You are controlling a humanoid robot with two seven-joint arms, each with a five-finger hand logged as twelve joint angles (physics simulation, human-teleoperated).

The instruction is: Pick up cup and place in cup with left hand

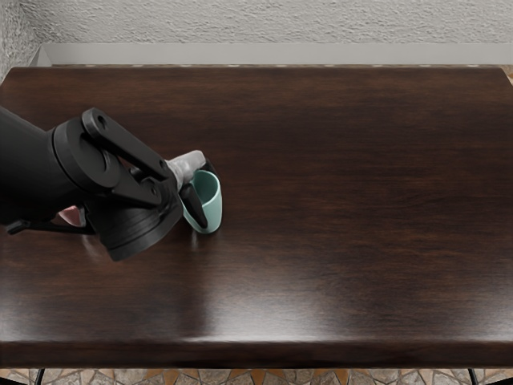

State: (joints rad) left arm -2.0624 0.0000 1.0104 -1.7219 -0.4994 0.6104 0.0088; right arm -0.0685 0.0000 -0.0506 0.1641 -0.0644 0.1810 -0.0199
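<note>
The left hand (206, 195) is clamped on the teal cup (212, 215), with a dark finger at the cup's 8 o'clock side and another at its 12 o'clock. The cup lies at the hand's 3 o'clock, toward 9 o'clock on the table (345, 208). A reddish item (72, 215), mostly hidden by the arm, sits at the cup's 9 o'clock.

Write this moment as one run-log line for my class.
Left hand: at teal cup, hold unclear | lifted: cannot tell | red item: mostly hidden by left arm | right hand: out of view
</note>
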